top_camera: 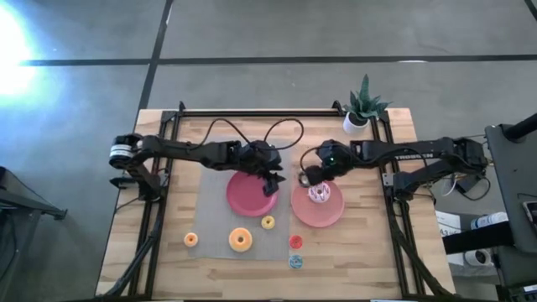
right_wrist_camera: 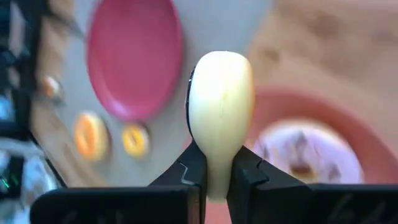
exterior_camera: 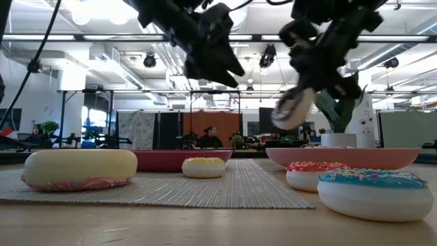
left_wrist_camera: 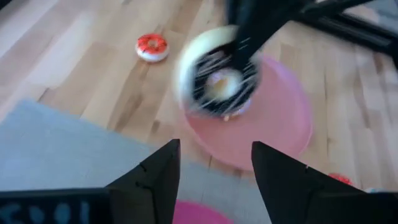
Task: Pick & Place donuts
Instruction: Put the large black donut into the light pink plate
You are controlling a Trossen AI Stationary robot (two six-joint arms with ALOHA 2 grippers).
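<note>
The right gripper (right_wrist_camera: 217,177) is clamped narrowly on a chocolate donut (right_wrist_camera: 220,118), which stands on edge between the two fingers with its pale underside toward the wrist camera. In the low view this donut (exterior_camera: 293,108) hangs tilted in the air, clear of the table. Directly below and just beyond the fingers lies the pink plate (top_camera: 332,215), and on it rests a pink-white sprinkled donut (top_camera: 320,195), not touching the held one. The left gripper (left_wrist_camera: 214,171) has its fingers partly open and holds nothing; it hovers at the near edge of the red plate (top_camera: 243,200), and ahead of its fingertips the left wrist view shows the held donut over the pink plate. Loose donuts lie well apart from both sets of fingers: a small yellow donut (top_camera: 268,222) and a larger orange-pink donut (top_camera: 241,240) on the grey mat (top_camera: 214,222), a small orange donut (top_camera: 191,240) on the wooden table (top_camera: 369,260), and a red donut (top_camera: 295,242) just beside a blue donut (top_camera: 295,262).
</note>
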